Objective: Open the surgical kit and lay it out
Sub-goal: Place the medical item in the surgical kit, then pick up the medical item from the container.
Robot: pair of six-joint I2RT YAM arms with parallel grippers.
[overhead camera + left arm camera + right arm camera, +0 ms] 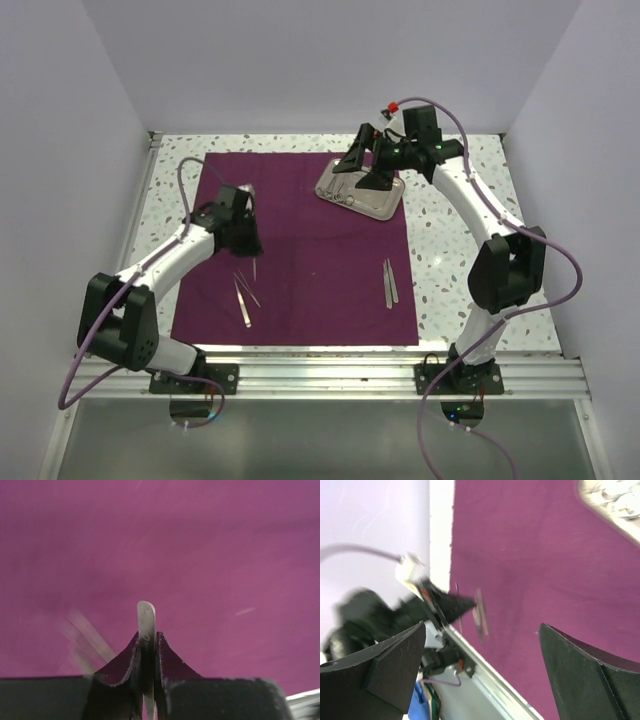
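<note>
Cloth: dark purple cloth wrap [300, 250] lies spread flat on the speckled white table [450, 230].
Tray: shiny rectangular steel tray [388, 207] sits at the cloth's far right corner, with instruments inside.
Left gripper [147, 642]: pressed together on a slim silver steel tool [146, 617], above the cloth's left part.
Right gripper [360, 172]: spread wide above the tray.
Loose tools: silver tweezer pair [243, 300] lies toward the cloth's near left corner, two separate slim tools beside its right edge.

A robotics lab cell: plain pale walls [320, 60] box in a speckled counter [450, 270], left arm [175, 255] and right arm [480, 205] bolted to an aluminium rail [330, 378].
</note>
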